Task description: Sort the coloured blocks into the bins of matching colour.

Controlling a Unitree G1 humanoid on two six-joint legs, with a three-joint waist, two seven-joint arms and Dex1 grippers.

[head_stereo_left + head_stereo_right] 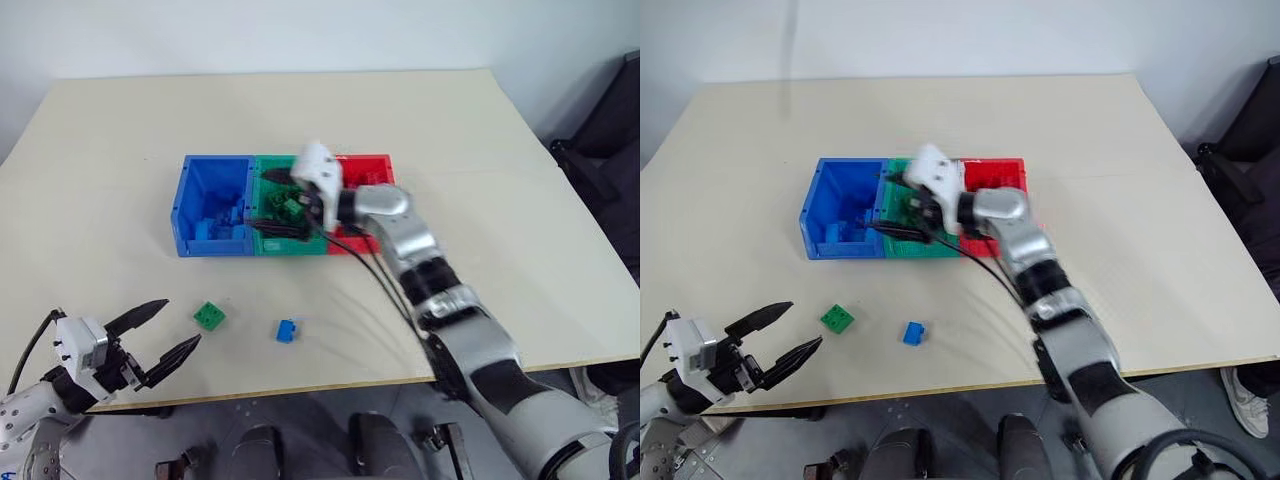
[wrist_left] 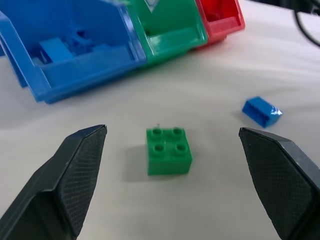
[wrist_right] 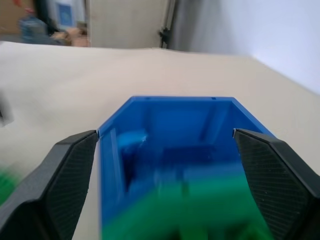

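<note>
The right end effector (image 1: 287,207) hangs over the green bin (image 1: 268,240), pointing toward the blue bin (image 1: 190,195), its two black fingers spread wide with nothing between them. Several green blocks show in the green bin just under those fingers. The left end effector (image 1: 160,335) sits low at the near left edge of the table (image 1: 330,110), its two fingers also spread wide and empty; in the left wrist view they frame a green block (image 2: 168,150) lying studs up on the table without touching it. That makes more than two green blocks in sight, several in the bin and one loose. Just beside the loose green block, toward the robot's right, lies one blue block (image 1: 287,330), tipped on the table and apart from it. Inside the blue bin there are blue blocks (image 1: 215,225) heaped at the near end; I cannot count them surely, at least two. There are three bins in a joined row near the middle of the table: blue at the robot's left, green in the middle, red bin (image 1: 372,165) at the right, partly behind the right arm. What the red bin holds cannot be told.
</note>
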